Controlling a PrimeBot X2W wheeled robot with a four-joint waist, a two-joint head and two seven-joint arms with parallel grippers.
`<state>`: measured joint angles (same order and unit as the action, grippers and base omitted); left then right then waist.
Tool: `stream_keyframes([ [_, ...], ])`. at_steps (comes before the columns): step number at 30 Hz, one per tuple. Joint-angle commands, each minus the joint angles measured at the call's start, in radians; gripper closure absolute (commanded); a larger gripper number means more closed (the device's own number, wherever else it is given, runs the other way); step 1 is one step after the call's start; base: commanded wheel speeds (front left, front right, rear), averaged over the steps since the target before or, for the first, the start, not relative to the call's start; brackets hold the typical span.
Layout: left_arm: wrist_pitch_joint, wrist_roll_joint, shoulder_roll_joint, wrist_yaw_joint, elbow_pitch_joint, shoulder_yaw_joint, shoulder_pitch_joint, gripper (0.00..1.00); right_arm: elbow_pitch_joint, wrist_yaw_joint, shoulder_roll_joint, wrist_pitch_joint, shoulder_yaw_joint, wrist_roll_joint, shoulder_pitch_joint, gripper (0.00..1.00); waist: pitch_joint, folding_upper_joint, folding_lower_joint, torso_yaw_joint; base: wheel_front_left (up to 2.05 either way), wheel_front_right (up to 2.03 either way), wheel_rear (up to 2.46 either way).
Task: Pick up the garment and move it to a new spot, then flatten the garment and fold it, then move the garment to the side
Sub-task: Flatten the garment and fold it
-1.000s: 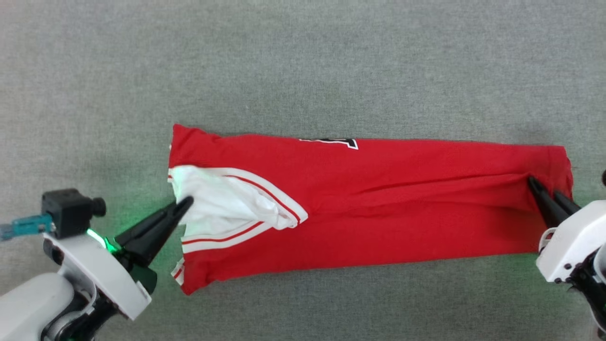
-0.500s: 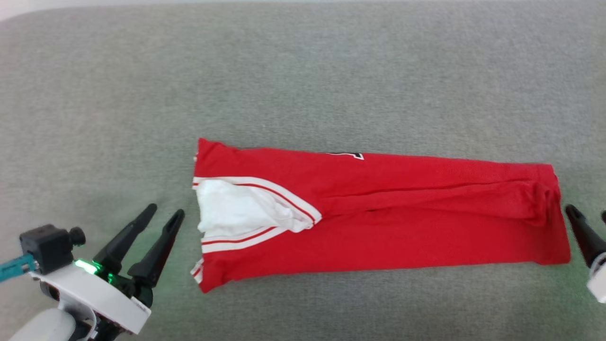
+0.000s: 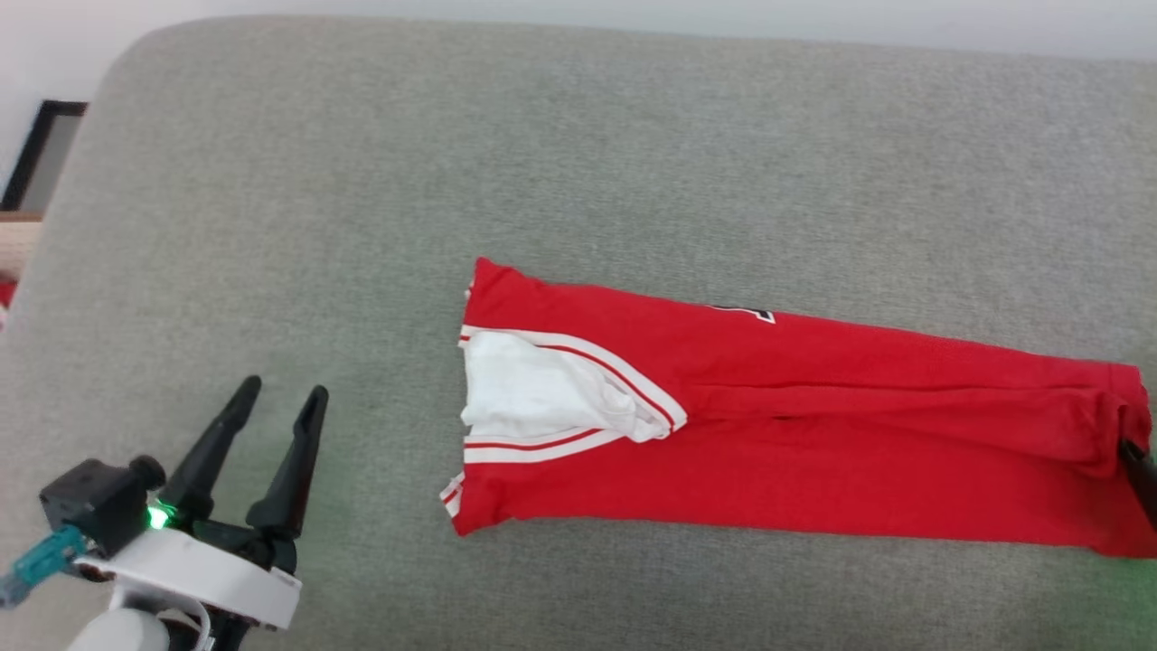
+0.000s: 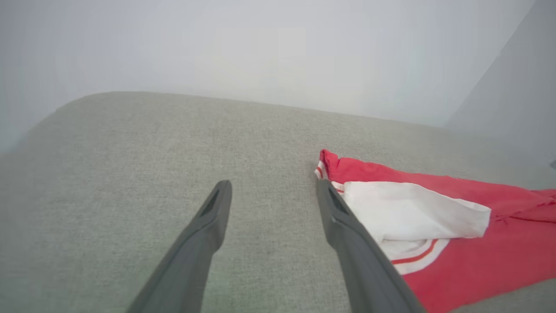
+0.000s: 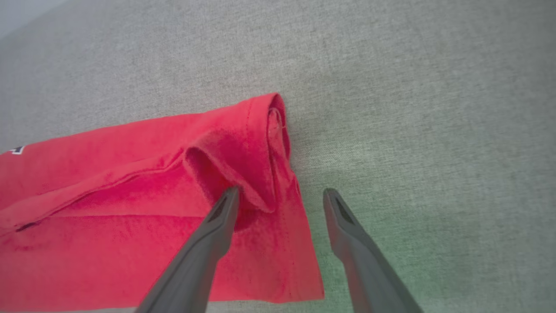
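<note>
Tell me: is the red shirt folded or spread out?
Folded. The shirt lies as a long narrow strip, its white sleeve turned in onto the red body.

Soft, even, bright light lay over the grey fabric surface (image 3: 578,136), with hardly any shadow. A green lamp (image 3: 160,517) on the left gripper (image 3: 283,391) tinted the surface near its left edge. The left wrist view was hazy and washed out toward its top.
</note>
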<state>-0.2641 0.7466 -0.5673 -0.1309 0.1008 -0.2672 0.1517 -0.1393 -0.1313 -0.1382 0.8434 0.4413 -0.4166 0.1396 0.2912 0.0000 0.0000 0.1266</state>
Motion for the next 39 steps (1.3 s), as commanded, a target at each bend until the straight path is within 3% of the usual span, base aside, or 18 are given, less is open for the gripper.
stream_keyframes([
  [1,0.001,-0.035,0.016,0.001,-0.008,0.024,-0.012,0.0,0.006,0.001,0.008,0.01,0.004,0.014,0.015,0.0,-0.006,0.0,0.0,0.014,0.0,0.0,0.0],
  [6,0.001,-0.165,0.09,0.001,-0.051,0.107,-0.036,0.0,0.028,0.001,0.037,0.07,0.029,0.071,0.058,0.0,-0.002,0.0,0.0,0.025,0.0,0.0,0.0],
  [12,0.001,-0.244,0.121,0.001,-0.079,0.145,-0.037,0.0,0.053,0.001,0.073,0.113,0.05,0.156,0.113,0.0,0.026,0.0,0.0,0.028,0.0,0.0,0.0],
  [13,0.001,-0.246,0.127,0.001,-0.077,0.147,-0.036,0.0,0.058,0.001,0.076,0.109,0.052,0.167,0.12,0.22,0.031,0.0,0.0,0.027,0.0,0.0,0.0],
  [15,0.001,-0.254,0.135,0.001,-0.065,0.158,-0.034,0.0,0.073,0.001,0.081,0.103,0.046,0.172,0.129,1.0,0.038,0.0,0.0,0.025,0.0,0.0,0.0],
  [22,0.001,-0.267,0.136,0.001,-0.066,0.189,-0.05,0.0,0.077,0.001,0.085,0.08,0.039,0.162,0.156,1.0,0.047,0.0,0.0,-0.003,0.0,0.0,0.0],
  [30,0.001,-0.28,0.119,0.001,-0.097,0.239,-0.077,0.0,-0.024,0.001,0.085,0.072,0.131,0.165,0.174,1.0,0.069,0.0,0.0,-0.063,0.0,0.0,0.0],
  [34,0.001,-0.285,0.113,0.001,-0.12,0.255,-0.08,0.0,-0.124,0.001,0.048,0.062,0.229,0.18,0.172,1.0,0.094,0.0,0.0,-0.08,0.0,0.0,0.0],
  [39,0.001,-0.279,0.11,0.001,-0.134,0.257,-0.072,0.0,-0.142,0.001,-0.051,0.041,0.373,0.132,0.125,1.0,0.101,0.0,0.0,-0.085,0.0,0.0,0.0],
])
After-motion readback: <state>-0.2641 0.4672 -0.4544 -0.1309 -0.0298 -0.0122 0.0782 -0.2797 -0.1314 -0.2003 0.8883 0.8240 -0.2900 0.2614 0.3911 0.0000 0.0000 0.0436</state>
